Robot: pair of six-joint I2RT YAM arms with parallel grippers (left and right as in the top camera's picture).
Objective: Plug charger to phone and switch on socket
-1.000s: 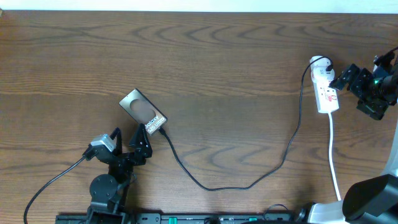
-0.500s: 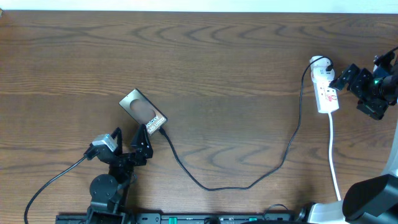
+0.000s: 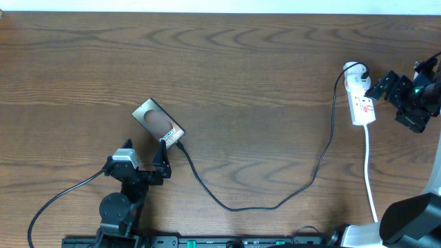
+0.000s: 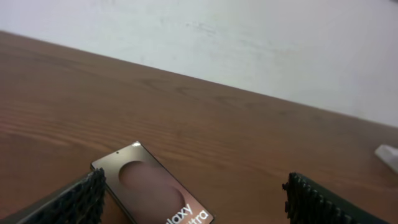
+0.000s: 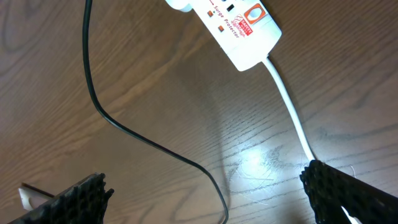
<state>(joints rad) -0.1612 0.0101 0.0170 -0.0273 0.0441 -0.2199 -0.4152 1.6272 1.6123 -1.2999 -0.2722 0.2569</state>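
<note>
From overhead, the flat brownish-grey rectangular phone (image 3: 158, 122) is seen lying on the left of the brown wooden bench (image 3: 241, 69). The thin black cable of the charger (image 3: 275, 204) is laid in a slack loop from the phone's near short edge to the narrow white oblong socket (image 3: 361, 98) at the right. Its tip touches that edge and is judged plugged. The left end effector (image 3: 145, 147) is spread wide just beside the phone, grasping nothing.

In the left wrist view, the phone's lettered end is seen between the released fingers, not gripped.

In the right wrist view, the socket and its white cord (image 5: 289, 112) are seen ahead of the right end effector (image 5: 206, 177). It is spread wide and empty, probably so that the switch can be pressed.
</note>
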